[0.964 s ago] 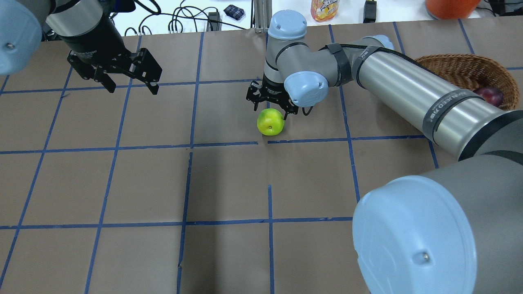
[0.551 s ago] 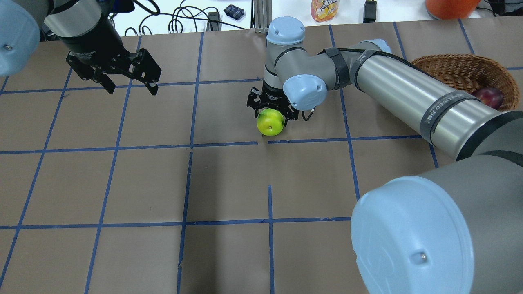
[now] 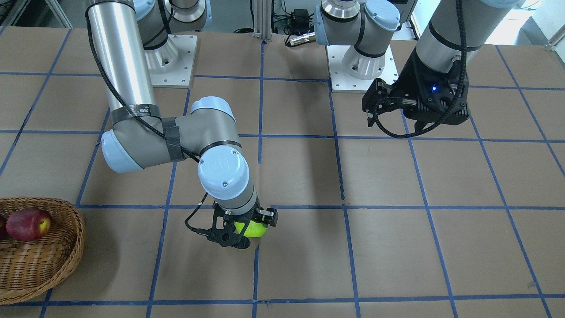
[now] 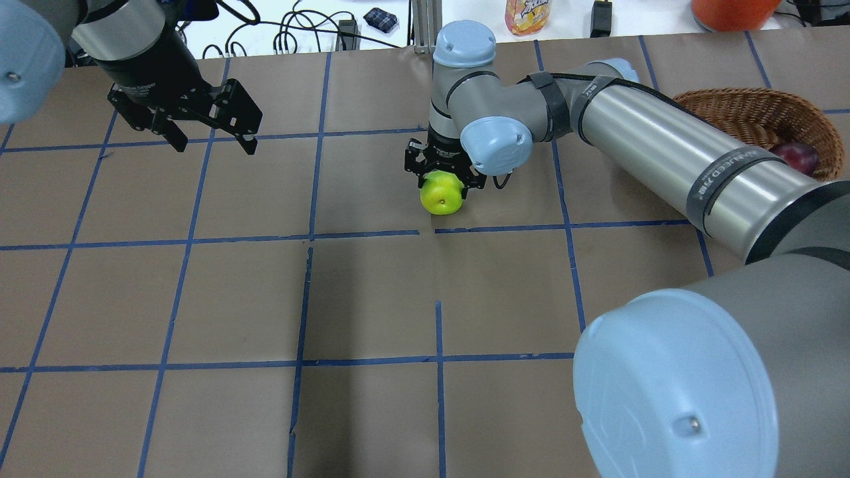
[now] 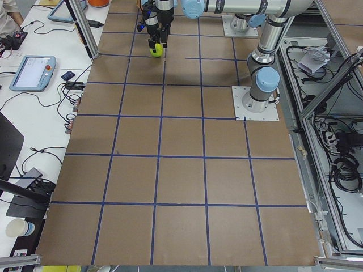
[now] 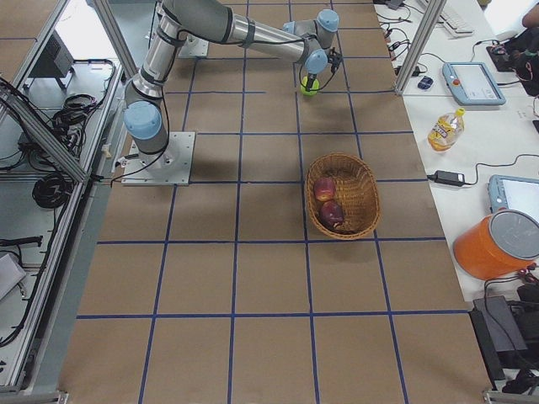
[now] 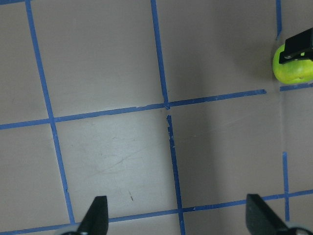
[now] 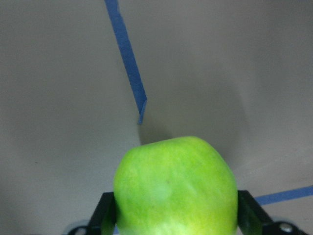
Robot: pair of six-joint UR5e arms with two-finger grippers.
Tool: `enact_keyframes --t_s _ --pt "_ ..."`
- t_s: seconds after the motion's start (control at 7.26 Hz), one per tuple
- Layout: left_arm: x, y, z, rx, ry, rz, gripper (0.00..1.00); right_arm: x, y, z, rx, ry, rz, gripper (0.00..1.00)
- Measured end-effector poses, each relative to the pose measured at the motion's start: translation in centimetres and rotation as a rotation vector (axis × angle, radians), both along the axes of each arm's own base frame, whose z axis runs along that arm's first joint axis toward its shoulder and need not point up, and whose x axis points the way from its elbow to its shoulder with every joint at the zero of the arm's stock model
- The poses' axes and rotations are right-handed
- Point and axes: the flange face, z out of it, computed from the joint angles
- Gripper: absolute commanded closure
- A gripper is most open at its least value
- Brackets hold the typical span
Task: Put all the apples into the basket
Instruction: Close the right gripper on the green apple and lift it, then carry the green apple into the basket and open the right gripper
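The right gripper (image 4: 443,180) points straight down near the middle of the table (image 4: 199,299), with its jaws clamped on the lime green apple (image 4: 442,194). In the right wrist view the apple (image 8: 176,191) fills the space between the two black fingers (image 8: 103,215), which press on its left and right flanks. A dark shadow lies on the brown paper just past it, at the cut end of a blue tape line (image 8: 128,58). The apple is at or just above the tabletop; whether it touches the surface cannot be told. In the front-facing view the apple (image 3: 252,228) shows only partly, tucked under the gripper's black frame.

The wicker basket (image 6: 364,200) sits on the table towards the robot's right, well apart from the green apple. Two apples lie inside it, close together. One is a red apple (image 3: 27,224) with a yellow patch on the side facing the table's middle. The other is a darker maroon apple (image 6: 332,213) just beside it, nearer the table's right end.

The left gripper (image 4: 214,141) hangs above the table on the robot's left, well away from both the basket and the green apple. Its jaws are spread wide and hold nothing. In the left wrist view the two fingertips (image 7: 97,215) stand far apart over the bare paper and blue grid lines. The green apple and one finger of the right gripper show small at that view's upper right edge.
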Motion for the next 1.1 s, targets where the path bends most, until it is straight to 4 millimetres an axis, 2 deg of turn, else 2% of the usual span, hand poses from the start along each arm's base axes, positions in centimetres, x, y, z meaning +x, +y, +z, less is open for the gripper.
enact_keyframes --t_s 0.14,0.28,0.41,0.55,0.69,0.83,0.96,1.1 --pt "0.0 0.0 0.0 0.0 0.0 0.0 0.0 -2.3 -1.0 2.9 -0.026 0.013 -0.003 1.0" --pt "0.0 -0.1 0.0 0.0 0.0 0.001 0.0 -7.3 -2.9 6.4 -0.039 0.029 -0.014 1.0" --pt "0.0 -0.1 0.0 0.0 0.0 0.001 0.0 -14.7 -5.2 8.9 -0.047 0.049 -0.03 1.0" --pt "0.0 -0.1 0.0 0.0 0.0 0.001 0.0 -22.9 -6.8 10.4 -0.06 0.089 -0.019 1.0" --pt "0.0 0.0 0.0 0.0 -0.001 0.001 0.0 -30.1 -7.5 10.9 -0.061 0.141 0.021 1.0" --pt "0.0 0.0 0.0 0.0 -0.001 0.001 0.0 -35.7 -7.4 10.7 -0.046 0.171 0.054 1.0" --pt "0.0 0.0 0.0 0.0 -0.001 0.001 0.0 -39.8 -7.2 9.9 -0.028 0.18 0.064 1.0" --pt "0.0 0.0 0.1 -0.001 -0.001 0.001 0.0 -42.3 -7.2 8.6 -0.008 0.18 0.079 1.0"
